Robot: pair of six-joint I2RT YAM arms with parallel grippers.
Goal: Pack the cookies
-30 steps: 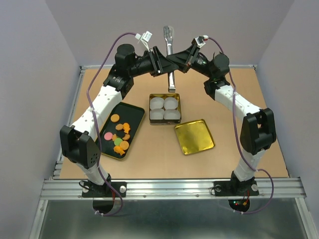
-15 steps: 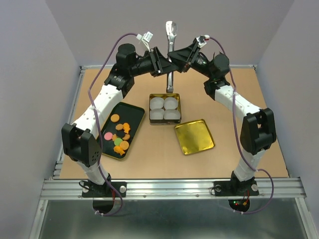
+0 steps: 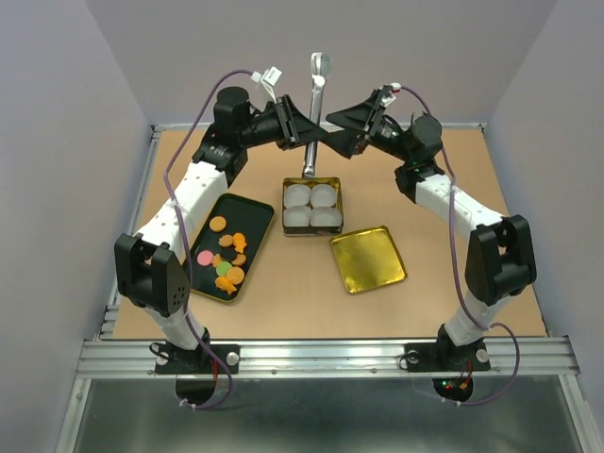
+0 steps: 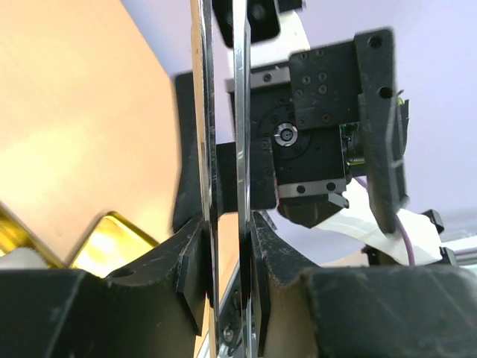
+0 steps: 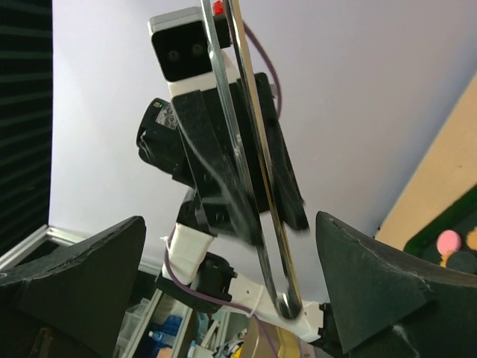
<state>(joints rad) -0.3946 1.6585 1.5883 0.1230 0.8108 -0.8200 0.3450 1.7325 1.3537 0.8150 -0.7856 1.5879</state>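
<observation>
My left claw [image 4: 223, 261] pinches the metal tongs [image 3: 317, 90] tight; my right claw [image 5: 227, 261] gapes wide, empty; below, tan tabletop [image 3: 283, 283]; plain lilac walls [image 3: 66, 113] around.

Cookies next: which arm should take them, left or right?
Left. The left hand is shut on the tongs, and the cookies lie in the dark tray on its side. The right hand stands open, off the tongs.
</observation>
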